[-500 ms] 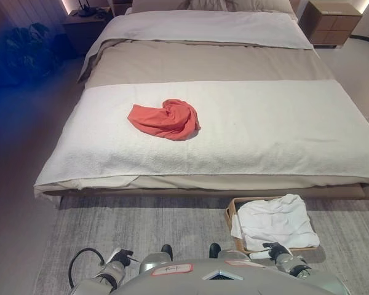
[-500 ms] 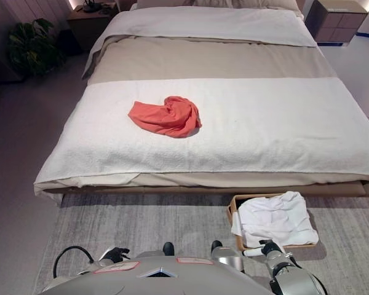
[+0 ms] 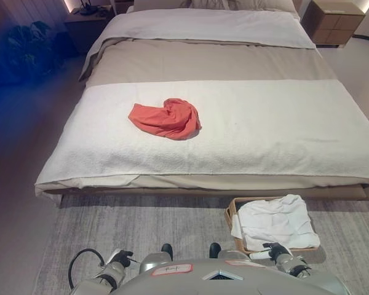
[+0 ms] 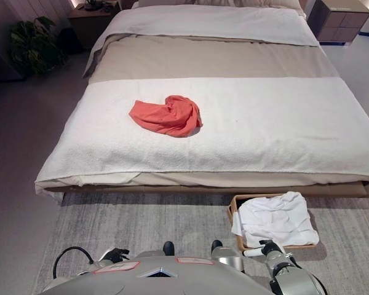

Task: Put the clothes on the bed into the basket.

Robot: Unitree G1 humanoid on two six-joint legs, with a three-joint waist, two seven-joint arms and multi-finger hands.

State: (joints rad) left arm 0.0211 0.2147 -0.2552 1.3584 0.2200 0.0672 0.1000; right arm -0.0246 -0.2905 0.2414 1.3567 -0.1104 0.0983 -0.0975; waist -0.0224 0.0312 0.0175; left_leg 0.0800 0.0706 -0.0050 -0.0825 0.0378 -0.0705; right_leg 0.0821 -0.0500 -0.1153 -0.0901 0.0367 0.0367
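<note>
A crumpled coral-red garment lies on the white blanket of the bed, left of its middle. On the rug by the bed's foot, at the lower right, stands a woven basket with a white garment heaped in it and hanging over its rim. My right hand hangs low by the basket's near edge, one white-tipped finger straight, holding nothing. At the bottom edge my left hand sits low over the rug, far from the red garment.
A grey rug covers the floor between me and the bed. A wooden nightstand stands at the far right, a dark one at the far left, with a potted plant beside it.
The view has shifted very slightly; the garments, the basket and both hands stay where they were.
</note>
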